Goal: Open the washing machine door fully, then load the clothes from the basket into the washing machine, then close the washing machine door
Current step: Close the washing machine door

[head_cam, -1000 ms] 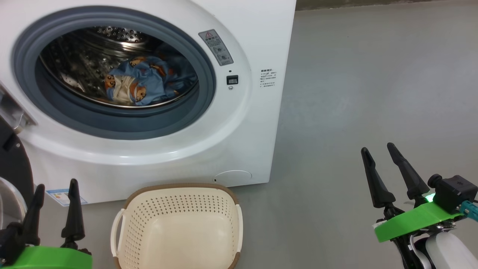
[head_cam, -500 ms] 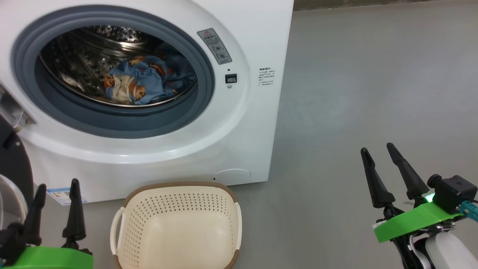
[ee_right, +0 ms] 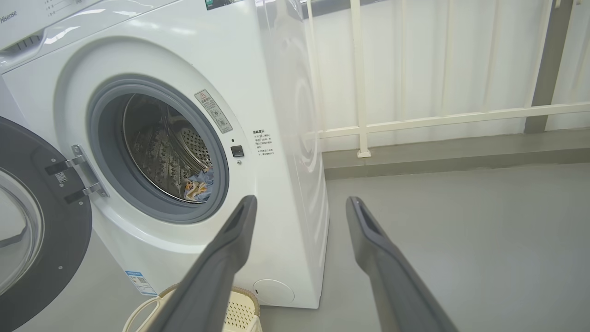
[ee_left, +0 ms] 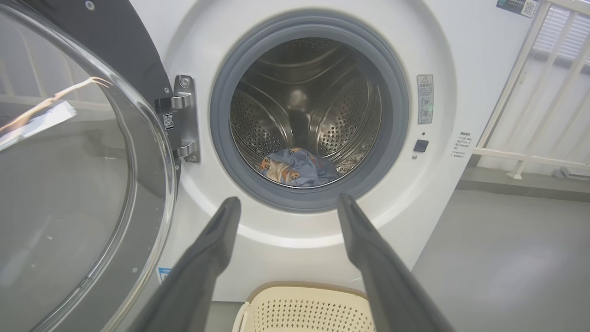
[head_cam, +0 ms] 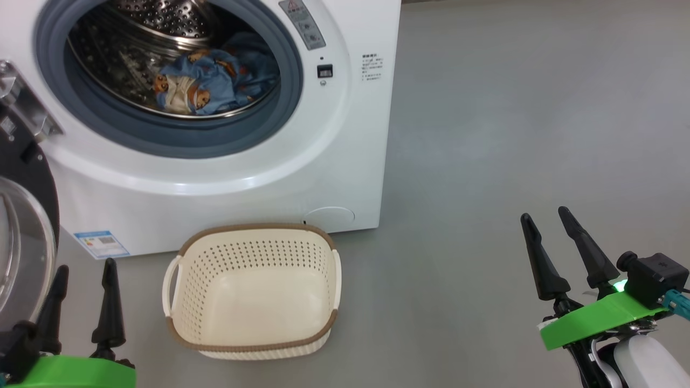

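Clothes [head_cam: 207, 86]: blue bear-print bundle lying low in the steel drum [head_cam: 161, 21] of the washing machine [head_cam: 345, 161], same heap as 1 s ago. Basket [head_cam: 250, 302] on the floor in front of the machine, nothing in it, so the load step looks done.

Washing machine door [head_cam: 21, 242] swung wide on its left hinge, not yet shut.

Change over the last sec: whole head pic shifted. Machine and basket sit higher in view and more door glass shows at left. That is a cam move, not the objs.

Left gripper [head_cam: 86, 265] and right gripper [head_cam: 544, 213] both spread, empty, same spots in view. Left sits just beside the door, so probably the arm for the closing push.
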Controlling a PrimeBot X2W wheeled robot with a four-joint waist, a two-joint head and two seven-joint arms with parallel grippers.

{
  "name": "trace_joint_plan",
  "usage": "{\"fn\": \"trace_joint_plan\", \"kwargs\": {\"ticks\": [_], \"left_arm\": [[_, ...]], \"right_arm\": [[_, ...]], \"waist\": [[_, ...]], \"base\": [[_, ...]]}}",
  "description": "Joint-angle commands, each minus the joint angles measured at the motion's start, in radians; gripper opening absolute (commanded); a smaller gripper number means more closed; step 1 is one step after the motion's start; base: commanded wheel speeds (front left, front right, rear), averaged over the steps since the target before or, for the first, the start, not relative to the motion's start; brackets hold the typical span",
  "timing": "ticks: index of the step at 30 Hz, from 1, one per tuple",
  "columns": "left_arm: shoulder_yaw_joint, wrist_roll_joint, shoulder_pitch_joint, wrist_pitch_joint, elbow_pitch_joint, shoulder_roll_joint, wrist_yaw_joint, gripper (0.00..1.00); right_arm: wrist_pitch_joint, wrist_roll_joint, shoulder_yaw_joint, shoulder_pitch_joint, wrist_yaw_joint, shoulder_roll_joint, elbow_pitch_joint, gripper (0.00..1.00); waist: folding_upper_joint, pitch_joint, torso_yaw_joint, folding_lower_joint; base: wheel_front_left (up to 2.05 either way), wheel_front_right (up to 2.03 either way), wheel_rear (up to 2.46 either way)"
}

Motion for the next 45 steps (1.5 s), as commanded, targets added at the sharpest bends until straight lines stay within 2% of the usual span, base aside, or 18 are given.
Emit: {"fn": "trace_joint_plan", "kwargs": {"ticks": [1,9,35,45], "left_arm": [[0.031,0.001,-0.023,-0.003,-0.018,0.032,-0.005,1.0],[0.026,0.005,-0.024,-0.004,-0.019,0.032,-0.002,1.0],[0.016,0.011,-0.013,-0.006,-0.019,0.027,0.005,1.0],[0.012,0.016,-0.013,-0.005,-0.012,0.025,0.02,1.0]], "right_arm": [[-0.008,0.004,0.018,-0.016,0.004,-0.009,-0.022,1.0],[-0.008,0.004,0.018,-0.015,0.004,-0.013,-0.021,1.0],[-0.008,0.017,0.031,-0.009,0.004,-0.032,-0.018,1.0],[-0.008,0.015,0.027,-0.001,0.004,-0.024,-0.017,1.0]], "waist": [[0.0,0.001,0.0,0.0001],[0.0,-0.004,0.001,0.0001],[0.0,-0.025,0.0,0.0001],[0.0,-0.031,0.02,0.0001]], "base": [[-1.27,1.27,0.0],[-0.65,0.65,0.0],[0.0,0.0,0.0],[0.0,0.0,0.0]]}}
